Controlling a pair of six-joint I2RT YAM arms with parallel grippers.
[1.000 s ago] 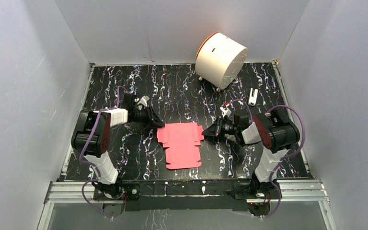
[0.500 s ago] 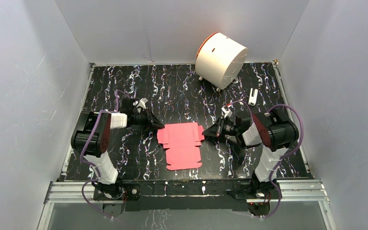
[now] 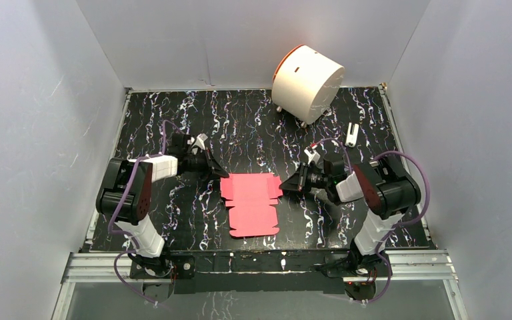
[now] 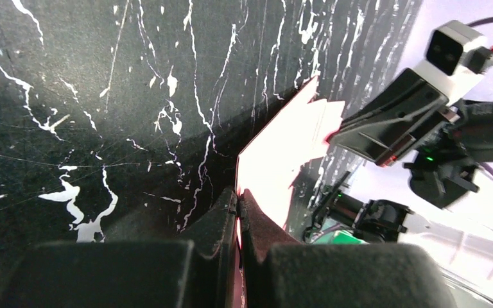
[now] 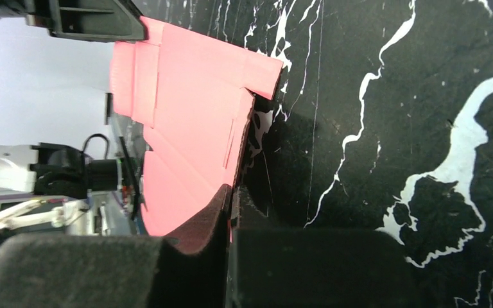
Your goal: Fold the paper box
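The box (image 3: 251, 205), a flat pink-red die-cut sheet with tabs and notches, lay unfolded on the black marbled bench (image 3: 173, 213), in its near half, between the two arms. The left tool (image 3: 221, 175) was clenched on the sheet's far left edge; the left wrist view showed its fingers (image 4: 218, 224) meeting with a sliver of pink card between them. The right tool (image 3: 285, 186) was clenched on the far right edge, its pads (image 5: 199, 218) pinching the card. A white cylinder (image 3: 307, 83) with an orange rim lay on its side at the far edge, right of centre. A small white item (image 3: 352, 135) lay near it.
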